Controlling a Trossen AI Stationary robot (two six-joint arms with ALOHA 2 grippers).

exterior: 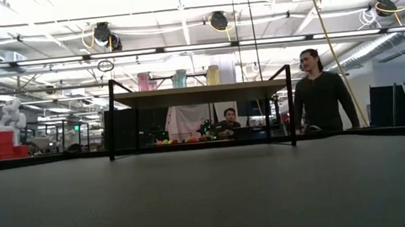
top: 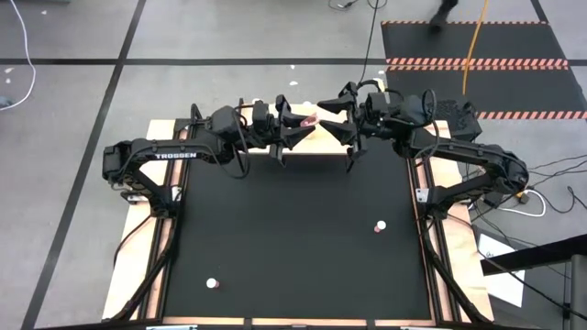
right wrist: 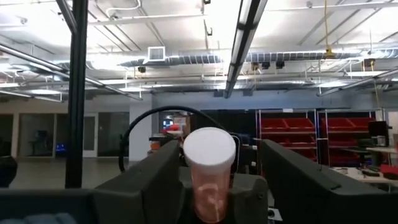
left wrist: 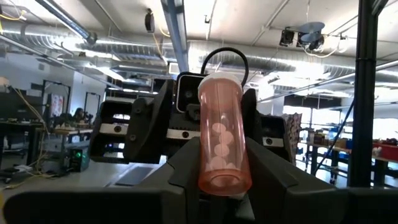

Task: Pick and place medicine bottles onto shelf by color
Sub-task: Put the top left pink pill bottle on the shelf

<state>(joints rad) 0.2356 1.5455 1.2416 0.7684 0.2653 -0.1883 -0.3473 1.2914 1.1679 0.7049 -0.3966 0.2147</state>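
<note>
Industrial robotics lab: exposed ceiling ducts point(left wrist: 261, 53), red parts bins point(right wrist: 348, 134), hazard-striped floor mats point(top: 477, 62), cluttered workbenches point(left wrist: 37, 134).

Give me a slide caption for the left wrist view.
Left tool holding a pink medicine bottle of white pills, the other arm's tool facing it.

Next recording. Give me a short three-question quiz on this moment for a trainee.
1. True or false: in the low view, the shelf carries three shelf bottles.
2. Which claw grips the pink bottle? A: the left claw. B: the right one.
3. How many bottles sit loose on the black mat in the high view?

Key:
1. True.
2. A. The right claw is open around the cap end.
3. Two loose bottles: one on the right arm's side, one on the left arm's side.
</note>
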